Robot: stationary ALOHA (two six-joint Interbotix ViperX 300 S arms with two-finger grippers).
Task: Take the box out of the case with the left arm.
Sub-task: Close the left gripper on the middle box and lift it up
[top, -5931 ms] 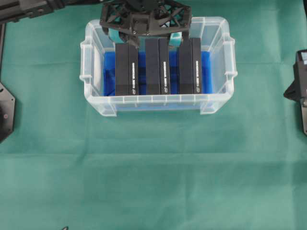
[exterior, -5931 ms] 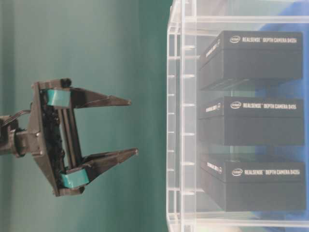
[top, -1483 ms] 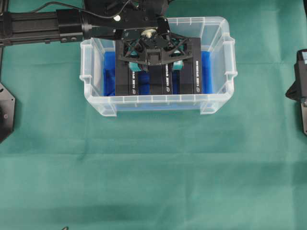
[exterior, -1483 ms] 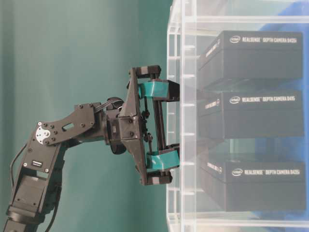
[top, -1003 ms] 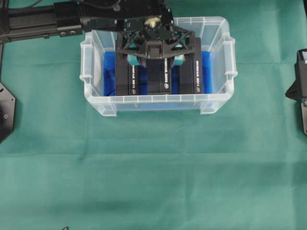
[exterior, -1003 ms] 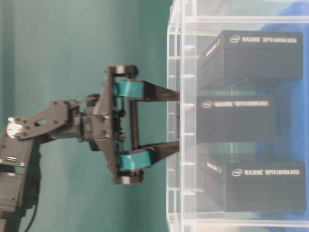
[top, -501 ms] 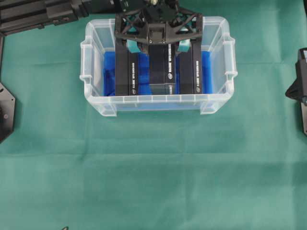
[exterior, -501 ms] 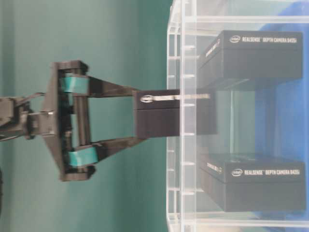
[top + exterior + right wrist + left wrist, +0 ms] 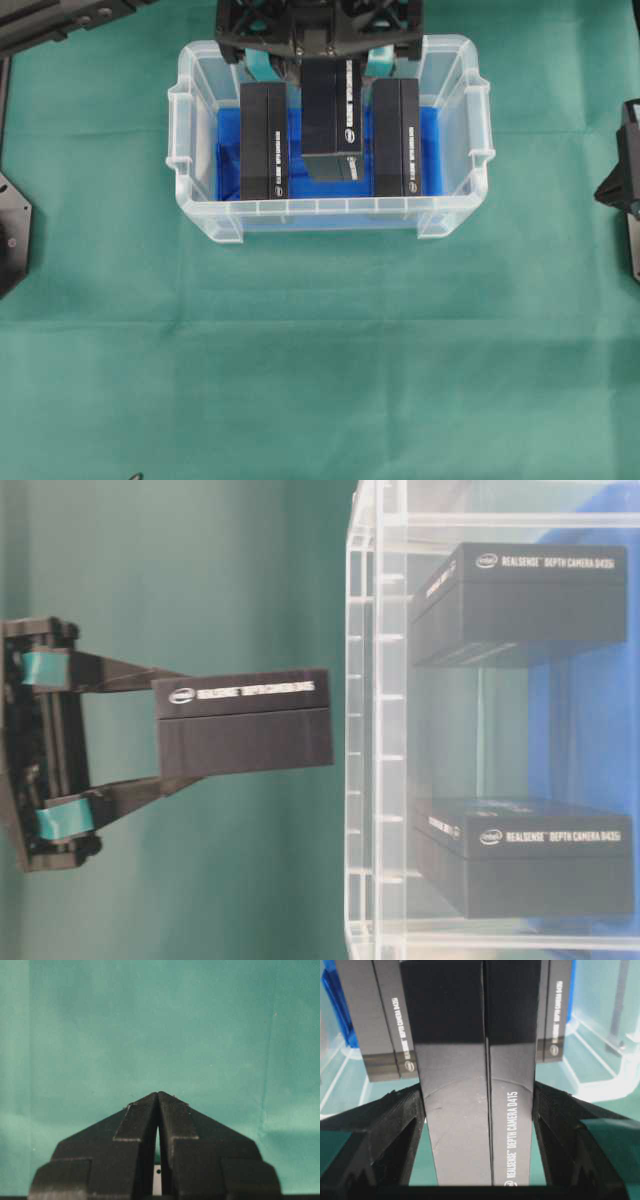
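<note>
Overhead view: the left gripper [image 9: 318, 62] sits at the top centre of the frame, over the far wall of the case [image 9: 200, 215]. Its jaws are clamped on the box [image 9: 332, 118], one on each long side. The box hangs over the middle of the case, between two other boxes, a left one [image 9: 263, 140] and a right one [image 9: 396, 136], which stand on the blue sheet [image 9: 228, 150]. The held box's long axis runs top to bottom in the frame, parallel to its neighbours, with its lower end pointing toward the near wall. The case rests on a green bench [image 9: 320, 350]. The right gripper [image 9: 625, 190] shows only at the right edge, well apart from the case.

Table-level view: the left gripper [image 9: 165, 735] is at the left edge, its two fingers [image 9: 120, 670] reaching rightward and gripping the box [image 9: 243, 722] from above and below in the frame. The box hangs fully clear of the case, just above its rim, its long axis running left to right.

Left wrist view: the box [image 9: 480, 1090] fills the centre, squeezed between the two black fingers [image 9: 380, 1125], its long axis pointing away toward the case [image 9: 600, 1070].

Right wrist view: the right gripper [image 9: 158, 1110] has its jaws together over bare green cloth.
</note>
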